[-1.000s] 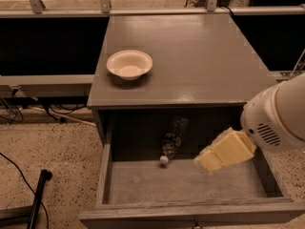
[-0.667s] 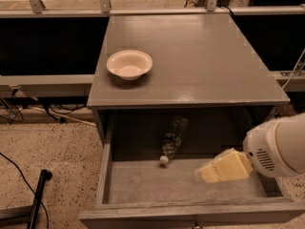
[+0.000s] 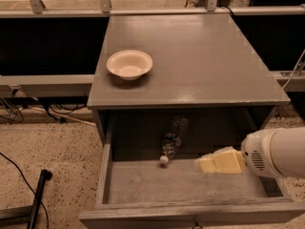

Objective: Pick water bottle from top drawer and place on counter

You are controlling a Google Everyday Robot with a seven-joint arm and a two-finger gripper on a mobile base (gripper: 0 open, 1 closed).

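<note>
The water bottle (image 3: pixel 172 138), clear and ribbed with a white cap, lies on its side at the back of the open top drawer (image 3: pixel 143 182), cap pointing toward the front. The counter (image 3: pixel 205 61) is the flat grey-brown cabinet top above it. My gripper (image 3: pixel 202 164), pale yellow on the end of a white arm, reaches in from the right and hangs over the drawer's right half, to the right of the bottle's cap and a little apart from it. It holds nothing that I can see.
A pale round bowl (image 3: pixel 129 64) stands on the counter's left part. A metal railing (image 3: pixel 105 4) runs behind the counter. Black cables (image 3: pixel 14 109) and a dark pole (image 3: pixel 37 197) lie on the speckled floor at the left.
My arm has dropped lower, and the gripper now points left at drawer height. The bottle and bowl have not moved.
</note>
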